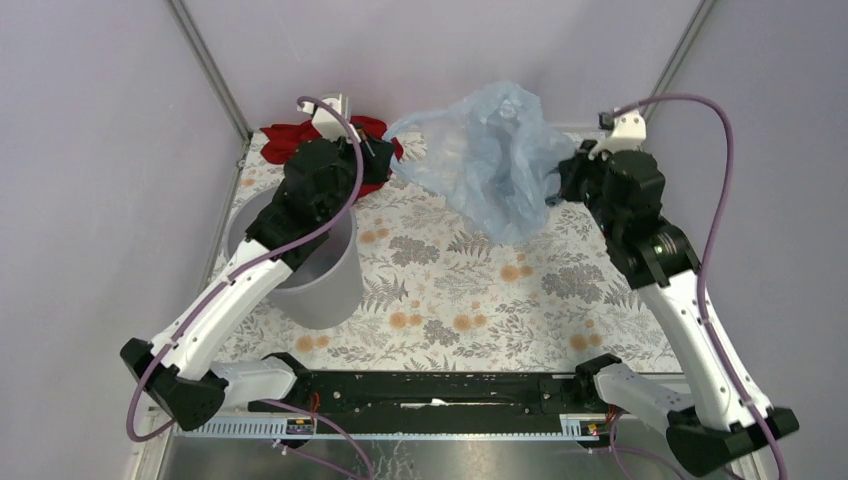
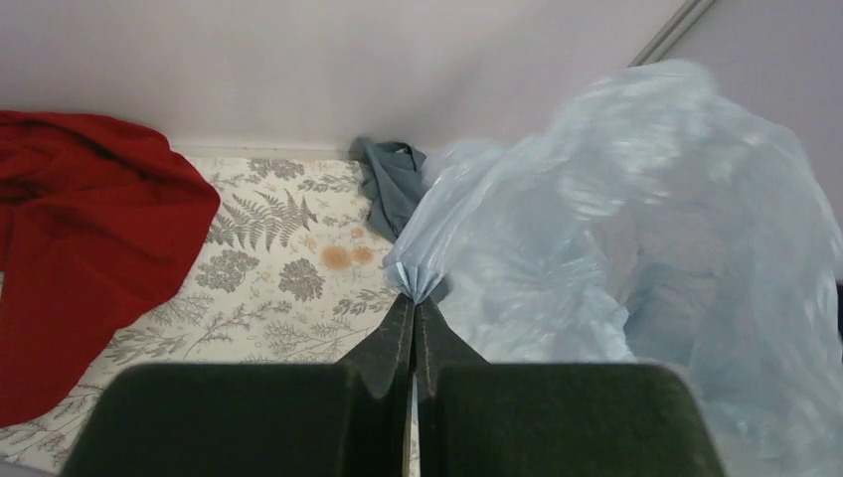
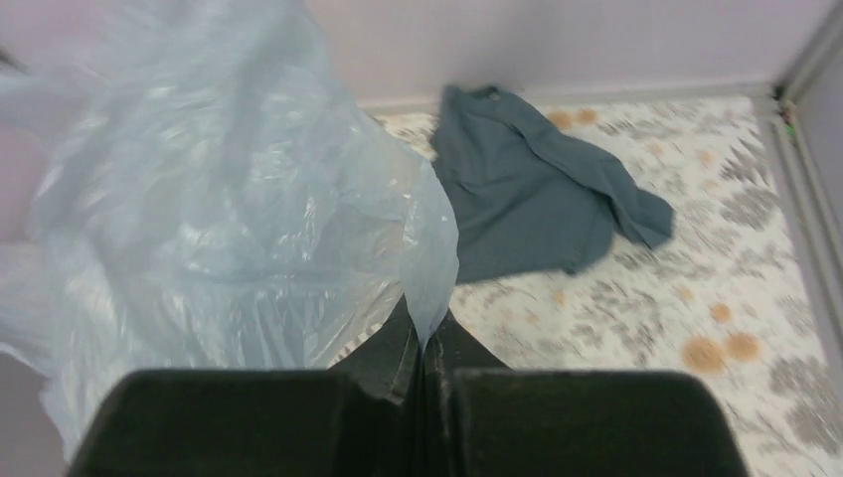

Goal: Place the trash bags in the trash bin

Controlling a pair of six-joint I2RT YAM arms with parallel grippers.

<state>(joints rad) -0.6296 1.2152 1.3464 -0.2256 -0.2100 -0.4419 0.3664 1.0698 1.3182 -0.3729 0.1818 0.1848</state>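
Left wrist: trash bag [image 2: 616,229] in tool [image 2: 415,306]

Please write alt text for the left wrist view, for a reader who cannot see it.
The left gripper, shut, pinches an edge of the pale blue trash bag; a red cloth and a teal cloth lie on the floral table.

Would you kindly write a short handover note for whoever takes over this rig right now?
Grips: left pincer shut on a bunched corner of the bag; right pincer shut on another edge.
The bag hangs between them over the far side of the table; the bin stands upright at the left.
Done: bag gripped.
To do: carry it over the bin and drop it in.
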